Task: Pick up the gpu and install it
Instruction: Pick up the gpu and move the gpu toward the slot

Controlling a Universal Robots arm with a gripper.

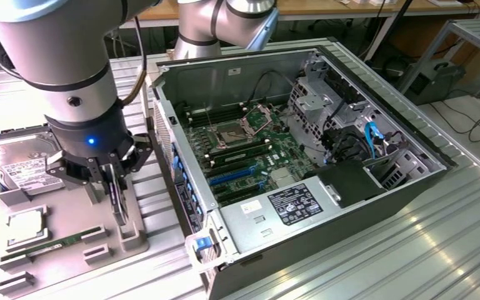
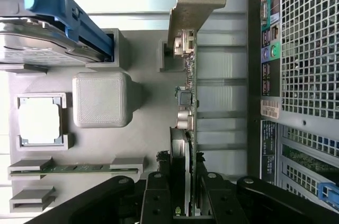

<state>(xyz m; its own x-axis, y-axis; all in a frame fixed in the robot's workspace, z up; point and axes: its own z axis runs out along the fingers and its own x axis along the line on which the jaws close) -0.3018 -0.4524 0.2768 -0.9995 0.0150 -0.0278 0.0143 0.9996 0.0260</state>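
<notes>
The gpu point(image 1: 120, 203) stands on edge above the grey holder tray point(image 1: 144, 240), left of the open computer case point(image 1: 223, 75) in the exterior view. My gripper point(image 1: 117, 187) is shut on it from above, one finger on each face. In the wrist view the gpu point(image 2: 187, 102) shows edge-on, thin and green, running from between my fingers point(image 2: 159, 195) out to its silver bracket point(image 2: 193, 7). My gripper point(image 2: 184, 179) clamps the end far from the bracket. Whether the card has left its slot in the holder tray point(image 2: 143, 139) I cannot tell. Blue expansion slots point(image 1: 232, 176) lie on the motherboard inside the case.
On the tray lie a hard drive point(image 1: 19, 165), a CPU point(image 1: 25, 224) and a narrow RAM stick point(image 1: 52, 244). The case's perforated rear panel point(image 2: 307, 49) is close beside the card. A power supply point(image 1: 294, 203) fills the case's near corner. Ribbed metal tabletop point(image 1: 407, 250) surrounds everything.
</notes>
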